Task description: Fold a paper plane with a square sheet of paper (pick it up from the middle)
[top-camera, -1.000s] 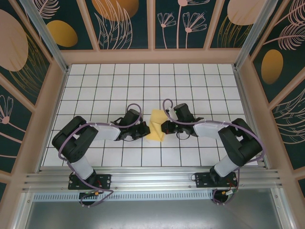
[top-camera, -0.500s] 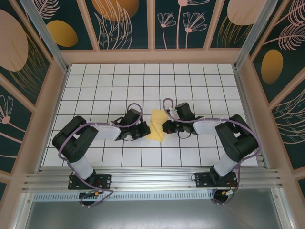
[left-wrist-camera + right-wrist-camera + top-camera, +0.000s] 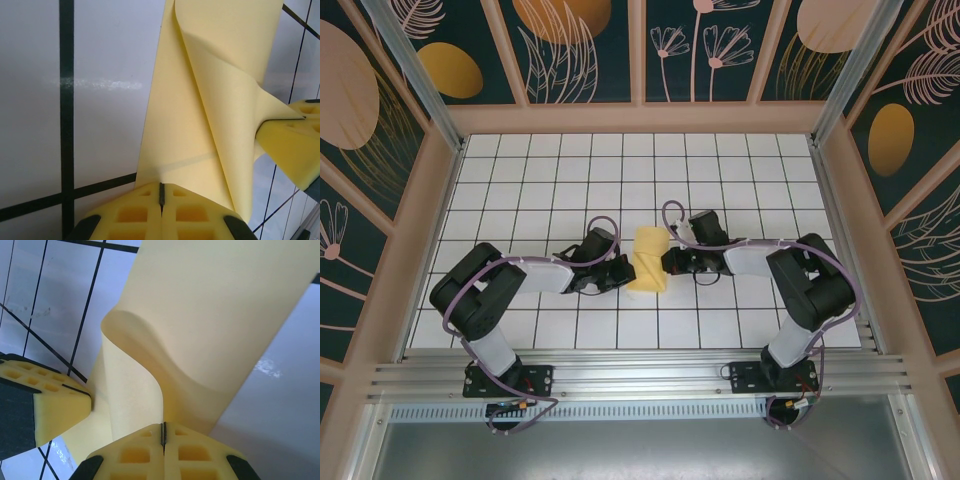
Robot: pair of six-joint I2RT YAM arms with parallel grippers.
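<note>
White grid-tiled table, ruled with dark lines, takes up most of the top view and is bounded by dark panel walls painted with plant motifs and by an aluminium rail at the near edge. The left arm and the right arm rise from their bases on that rail, and each bends inward toward the middle of the table, their wrists low over the tiles. Between them sits the square sheet of paper, pale yellow, no longer flat (one part is curled over on itself), near the table's centre and slightly toward the near side. In the left wrist view the sheet runs up from the tiles with a layer lapped diagonally across it; in the right wrist view the sheet bows in an S-shaped curl above the surface. The left gripper meets the sheet's left edge and the right gripper its right edge. Left gripper: yellow foam pads pressed together with only a thin seam between them, jaws clamped on the sheet's edge. Right gripper: same condition, jaws closed on the paper at the seam. Each wrist view also catches the opposite gripper's pad touching the sheet.
</note>
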